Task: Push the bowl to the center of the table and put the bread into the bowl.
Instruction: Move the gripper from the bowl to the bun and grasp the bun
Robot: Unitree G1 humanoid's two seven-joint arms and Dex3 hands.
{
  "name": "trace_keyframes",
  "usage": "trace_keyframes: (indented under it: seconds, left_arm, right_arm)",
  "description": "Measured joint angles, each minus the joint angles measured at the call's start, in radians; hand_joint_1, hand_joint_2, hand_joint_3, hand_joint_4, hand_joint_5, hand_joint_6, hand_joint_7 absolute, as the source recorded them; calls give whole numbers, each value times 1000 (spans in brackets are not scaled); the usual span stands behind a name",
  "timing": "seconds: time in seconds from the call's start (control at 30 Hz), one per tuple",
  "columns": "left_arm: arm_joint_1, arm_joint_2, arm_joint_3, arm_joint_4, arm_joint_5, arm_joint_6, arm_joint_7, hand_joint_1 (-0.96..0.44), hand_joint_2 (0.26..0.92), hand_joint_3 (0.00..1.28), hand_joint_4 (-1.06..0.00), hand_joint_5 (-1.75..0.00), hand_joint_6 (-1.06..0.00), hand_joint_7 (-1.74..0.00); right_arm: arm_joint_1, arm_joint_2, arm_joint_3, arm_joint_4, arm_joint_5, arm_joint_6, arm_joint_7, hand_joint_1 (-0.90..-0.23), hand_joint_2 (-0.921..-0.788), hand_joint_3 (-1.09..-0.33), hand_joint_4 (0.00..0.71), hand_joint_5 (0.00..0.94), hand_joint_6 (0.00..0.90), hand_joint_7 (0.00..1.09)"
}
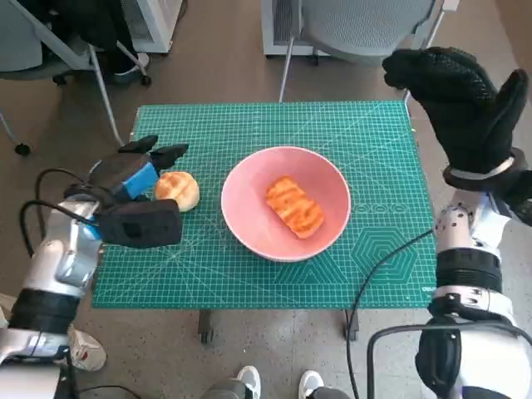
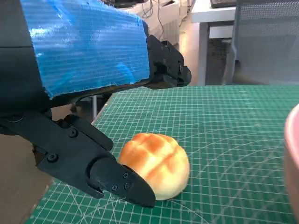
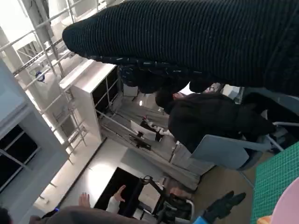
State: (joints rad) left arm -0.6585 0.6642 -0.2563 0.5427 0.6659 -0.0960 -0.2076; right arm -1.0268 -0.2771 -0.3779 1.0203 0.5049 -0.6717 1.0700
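A pink bowl (image 1: 285,203) sits near the middle of the green mat (image 1: 274,125), with an orange-glazed piece of bread (image 1: 294,206) lying inside it. A round golden bun (image 1: 178,189) rests on the mat left of the bowl, close to the mat's left edge. My left hand (image 1: 137,179) hovers around the bun, fingers apart on either side of it; in the left wrist view the thumb (image 2: 117,184) lies beside the bun (image 2: 156,165) without a firm hold. My right hand (image 1: 461,104) is raised above the table's far right corner, fingers spread, holding nothing.
The bowl's pink rim (image 2: 292,158) shows at the edge of the left wrist view. A grey chair (image 1: 357,25) stands behind the table, another chair (image 1: 50,41) at the far left. A person in dark clothing (image 3: 210,119) sits in the right wrist view. Shoes (image 1: 278,384) show below the table's front edge.
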Motion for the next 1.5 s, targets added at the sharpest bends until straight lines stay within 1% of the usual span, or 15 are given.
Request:
trace_keyframes:
  seconds: [0.3, 0.5, 0.9, 0.97, 1.17, 1.2, 1.23, 1.27, 1.33, 1.43, 1.5]
  left_arm:
    - [-48, -29, -56, 121, 33, -32, 67, -576, 753, 3, -148, -1, -290, -2]
    - [-80, -55, -84, 203, 38, -48, 96, -562, 753, 1, -149, -1, -305, -7]
    - [-144, -116, -133, 381, 40, -52, 139, -455, 756, 1, -190, -9, -372, -18]
    - [-149, -124, -141, 404, 40, -52, 143, -404, 757, 1, -217, -15, -393, -22]
    - [-166, -148, -156, 472, 38, -50, 150, -330, 758, 1, -271, -20, -430, -23]
    - [-170, -152, -157, 480, 37, -50, 152, -288, 764, 2, -322, -22, -461, -27]
    - [-174, -154, -158, 486, 36, -50, 152, -262, 770, 4, -350, -26, -481, -32]
    - [-179, -156, -158, 493, 34, -50, 152, -211, 788, 7, -421, -28, -531, -41]
    - [-187, -160, -157, 501, 29, -50, 153, -157, 811, 12, -497, -35, -588, -53]
    - [-194, -164, -158, 512, 26, -52, 163, -73, 868, 20, -642, -50, -702, -83]
    - [-197, -167, -159, 521, 26, -52, 172, -47, 889, 24, -696, -62, -743, -99]
  right_arm:
    - [0, -7, 1, 0, -1, 0, 0, -704, -921, -799, 226, 10, 290, 15]
    - [0, -12, 3, 0, -1, 0, 0, -705, -921, -798, 230, 10, 294, 17]
    - [0, -29, 2, -8, 0, 8, 0, -708, -921, -798, 240, 11, 303, 22]
    - [0, -31, 2, -12, 0, 9, 0, -707, -921, -798, 244, 12, 306, 23]
    - [1, -32, 2, -25, 1, 11, 0, -707, -921, -798, 248, 11, 308, 25]
    - [1, -32, 2, -26, 1, 11, 0, -707, -921, -798, 249, 11, 309, 25]
    - [2, -32, 2, -28, 1, 11, 0, -707, -921, -799, 249, 11, 310, 25]
    - [2, -32, 2, -30, 1, 11, 0, -706, -921, -799, 251, 11, 310, 26]
    - [4, -32, 2, -37, 2, 11, 1, -706, -921, -799, 252, 11, 311, 26]
    - [7, -32, 2, -44, 2, 11, 2, -706, -921, -799, 254, 11, 312, 27]
    - [8, -31, 1, -47, 2, 11, 2, -706, -921, -799, 254, 10, 313, 27]
